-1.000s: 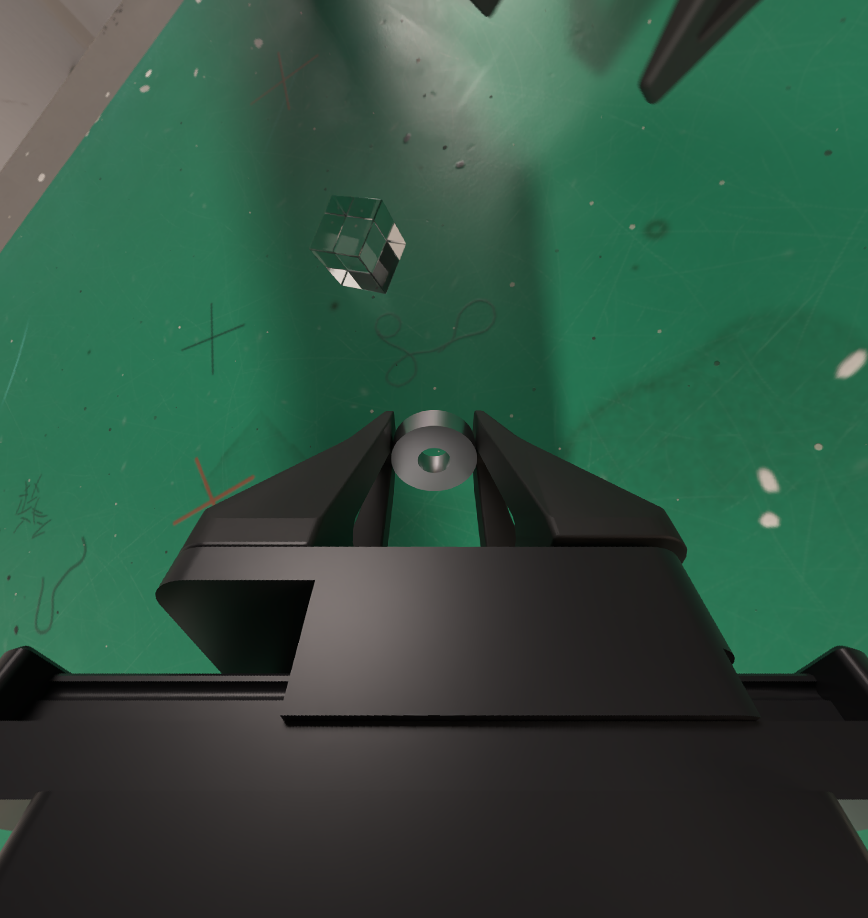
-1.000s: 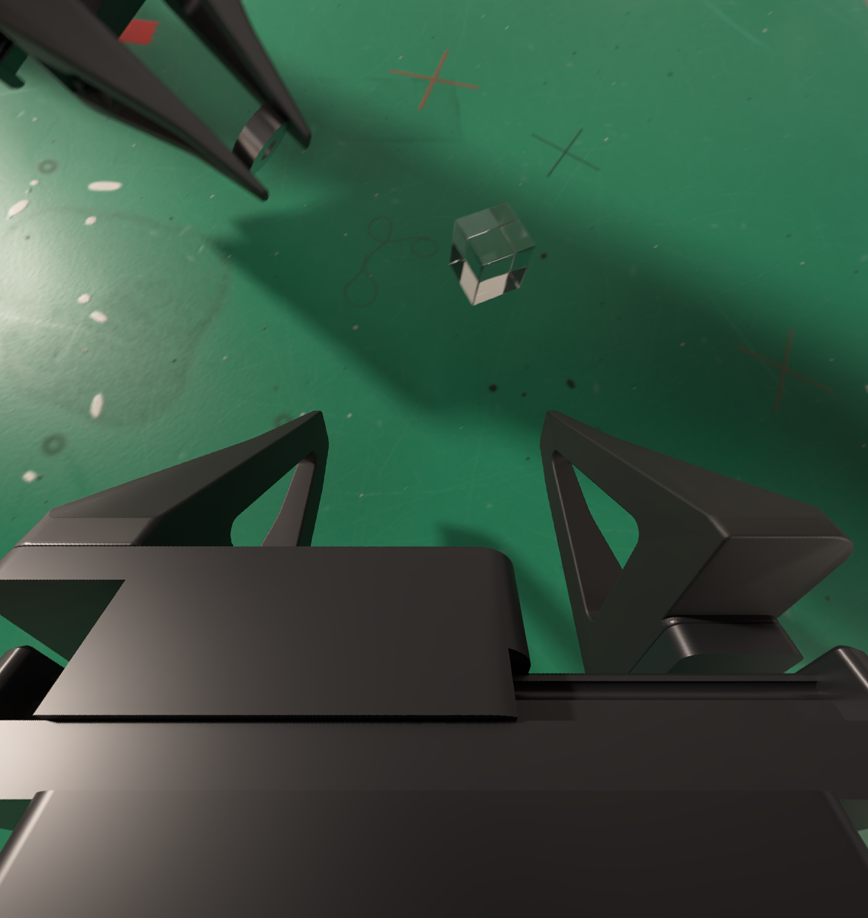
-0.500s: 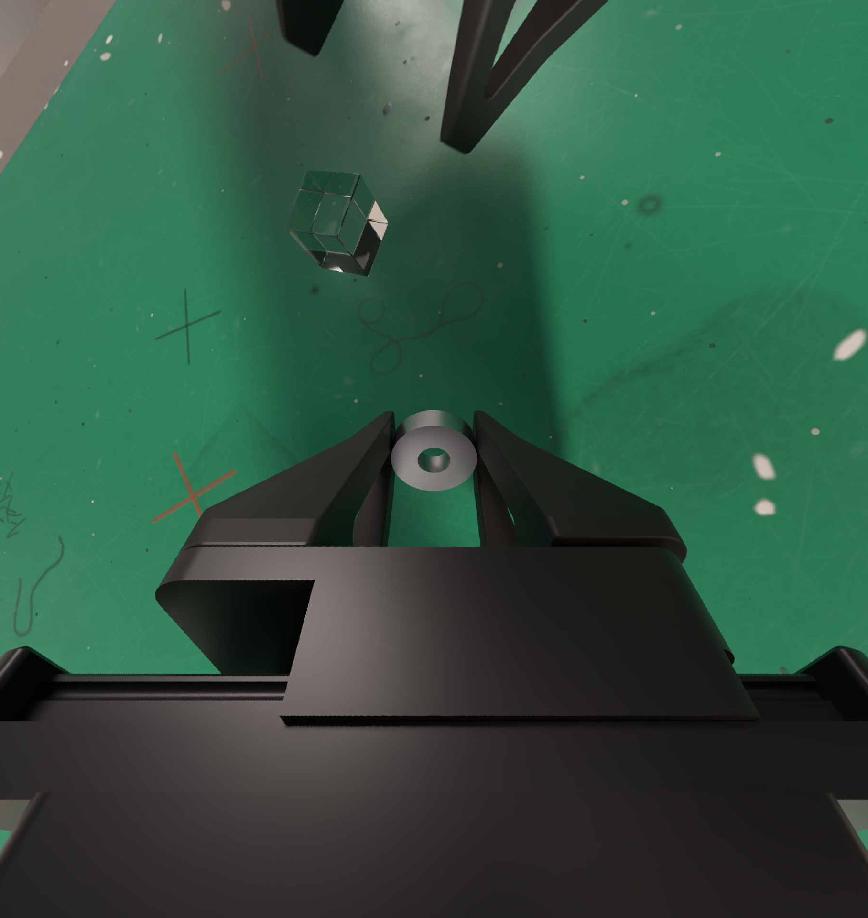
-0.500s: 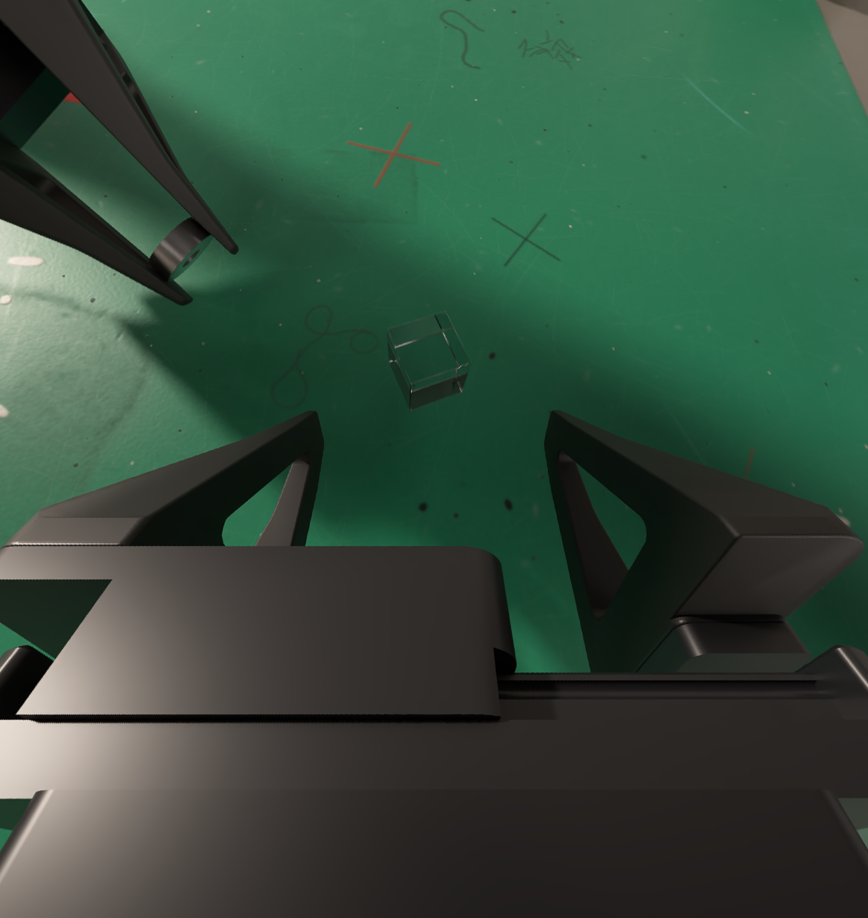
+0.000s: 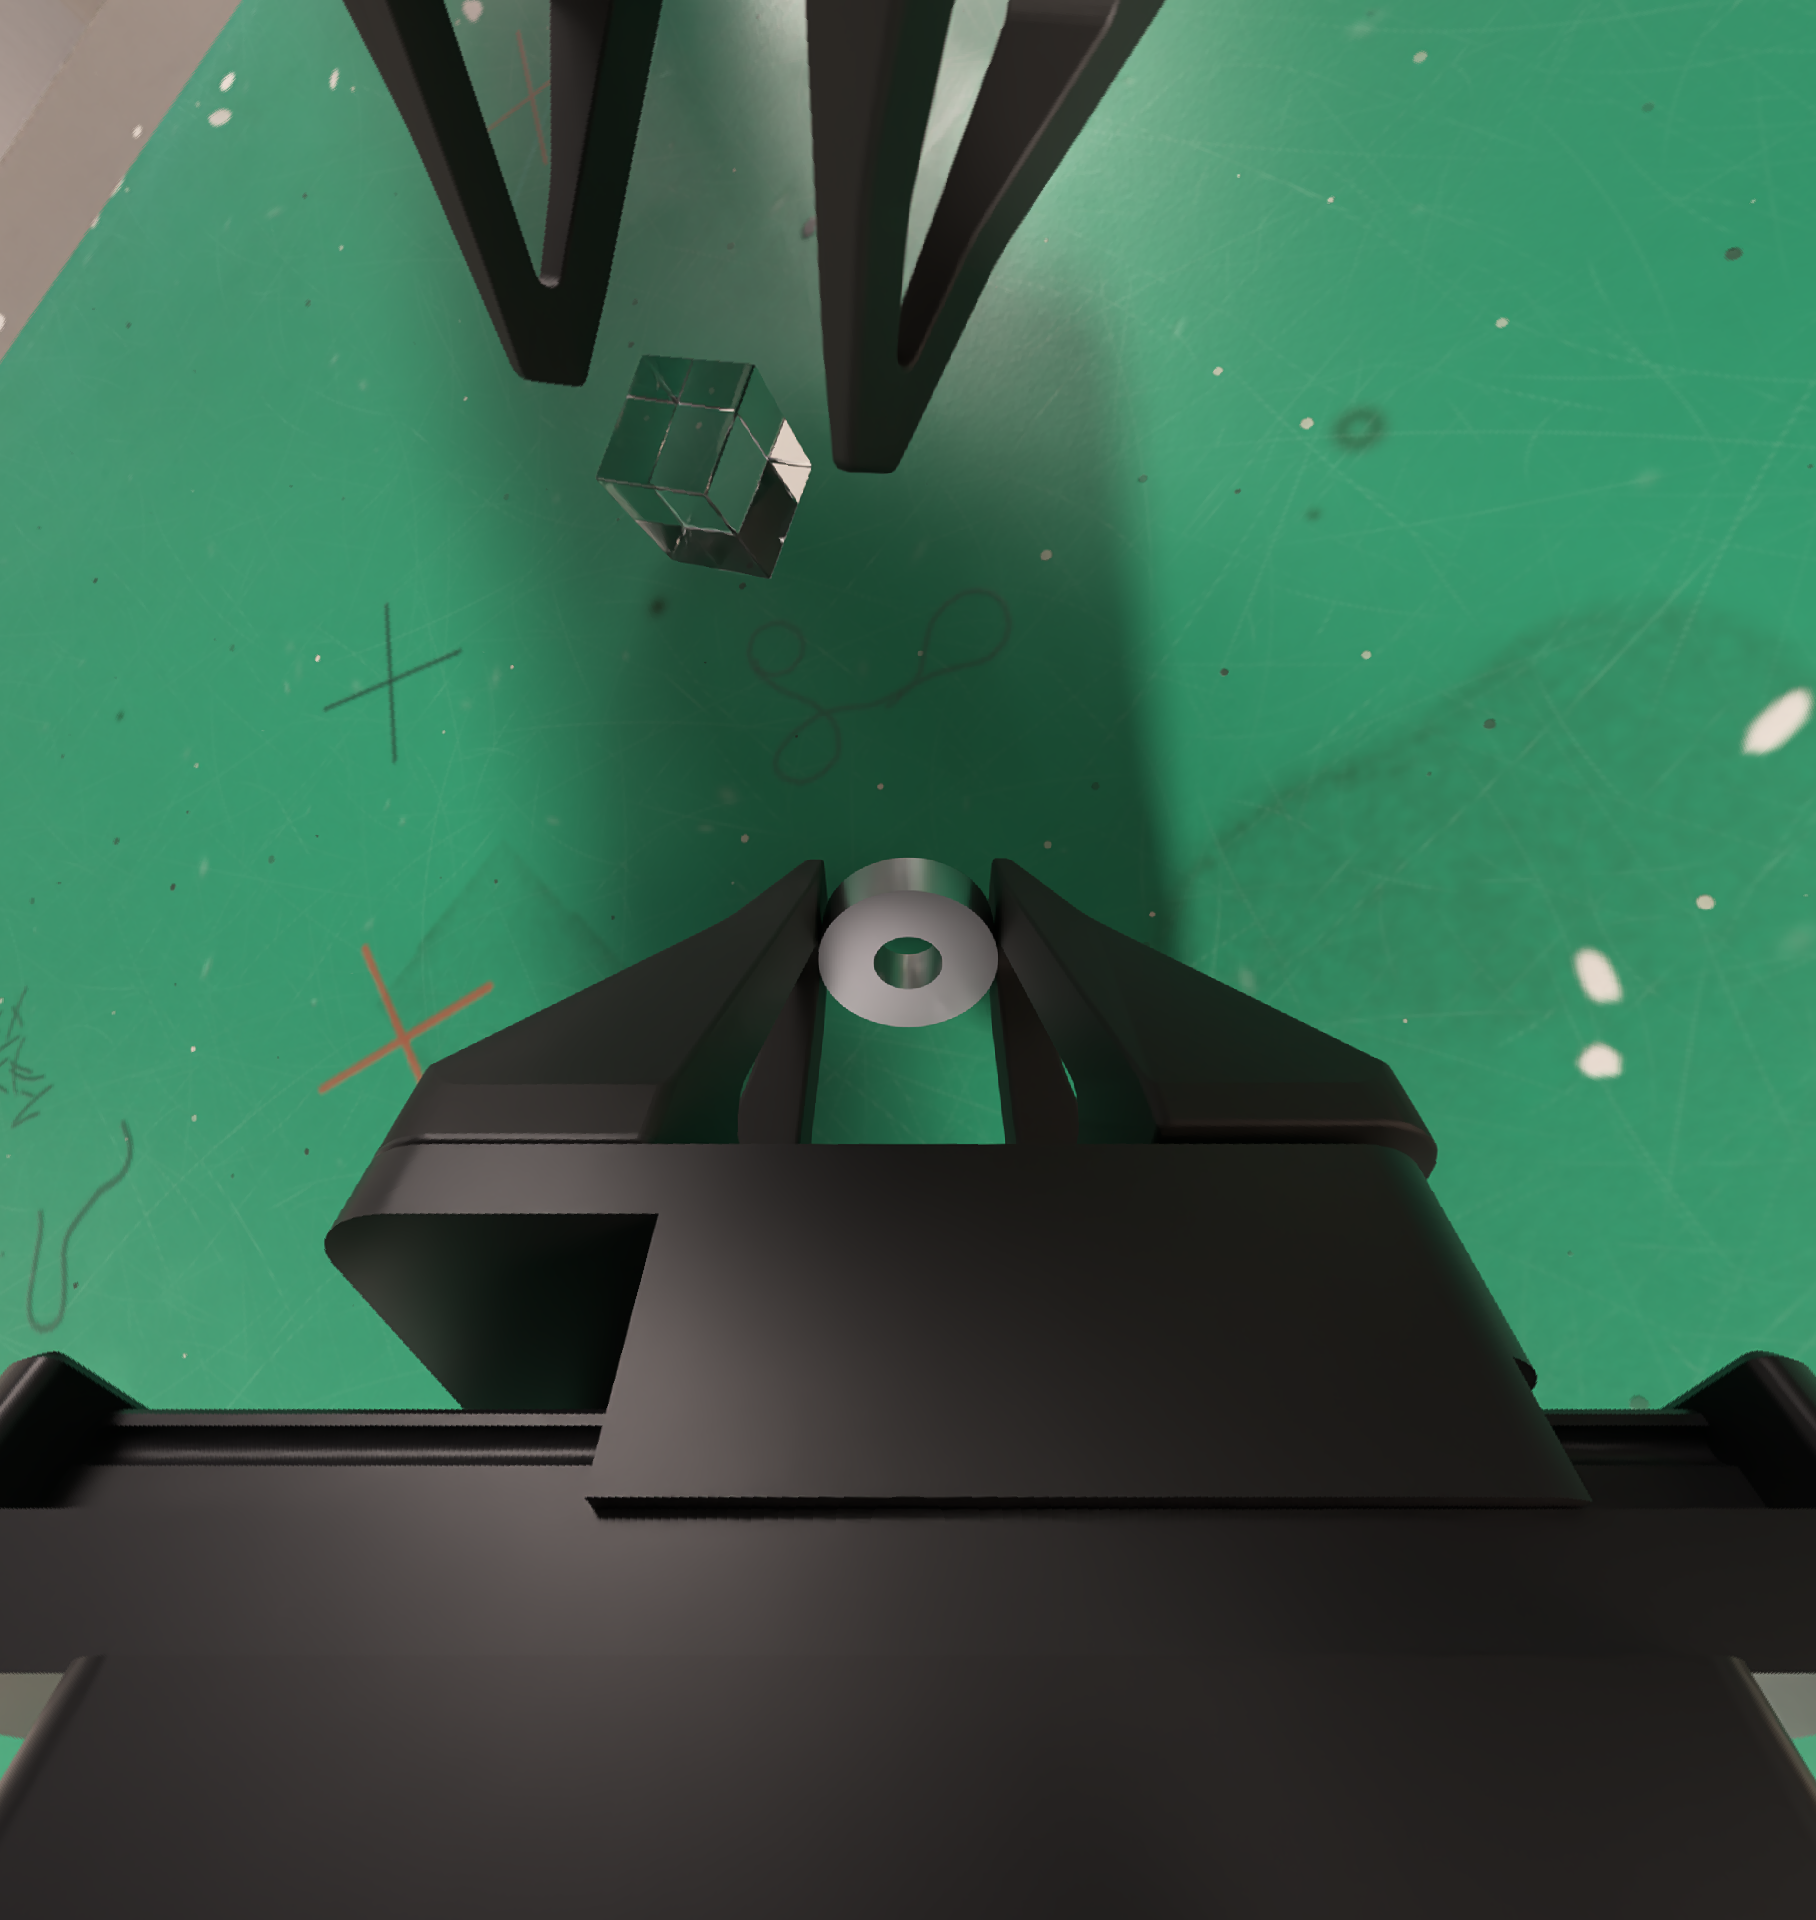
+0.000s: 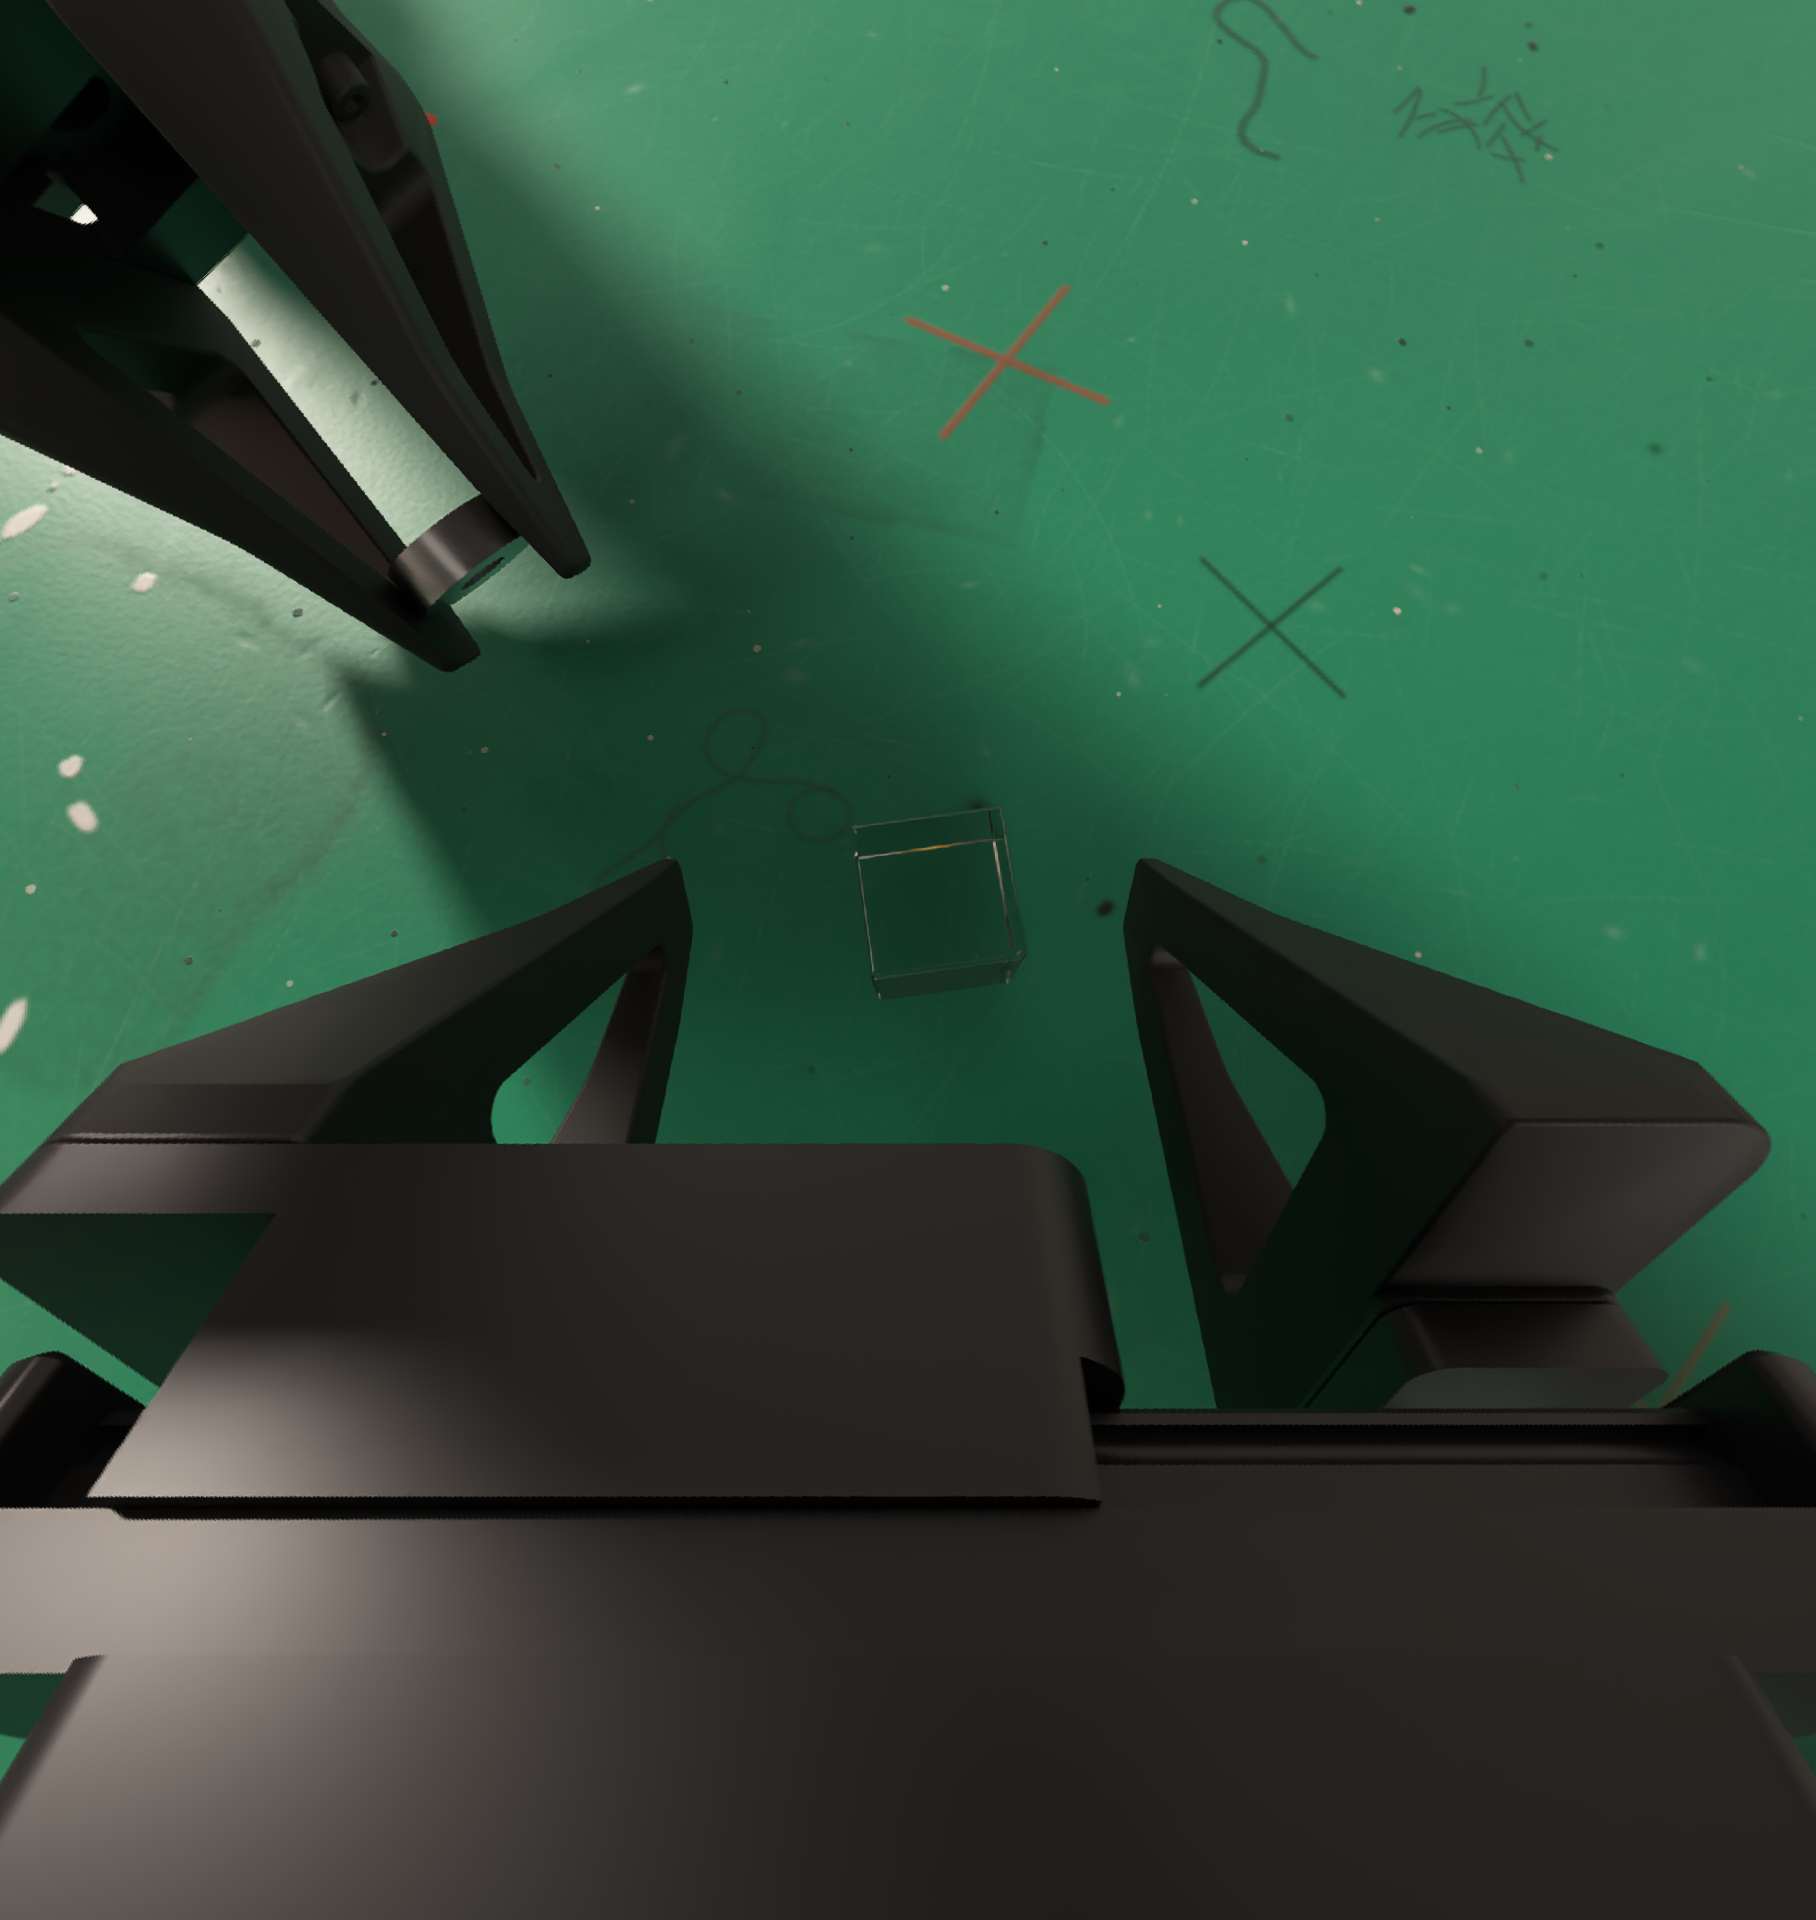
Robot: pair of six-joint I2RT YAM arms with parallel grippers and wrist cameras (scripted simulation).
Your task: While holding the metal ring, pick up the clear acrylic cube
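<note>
My left gripper (image 5: 906, 883) is shut on the grey metal ring (image 5: 906, 961) and holds it above the green mat. The ring also shows in the right wrist view (image 6: 457, 566), at the tips of the left gripper (image 6: 514, 608). The clear acrylic cube (image 6: 940, 904) lies on the mat, just ahead of and between the open fingers of my right gripper (image 6: 904, 883). In the left wrist view the cube (image 5: 701, 468) sits below the two fingertips of the right gripper (image 5: 706, 416), which hangs over it from the top.
The green mat (image 5: 1403, 520) carries scratches, white specks, a red cross (image 6: 1006, 361) and a dark cross (image 6: 1270, 625). A pale table edge (image 5: 31, 125) runs along the far left corner in the left wrist view.
My right gripper has come down and forward over the cube, which now lies between its open fingers. The left gripper has kept hold of the ring and barely moved.
</note>
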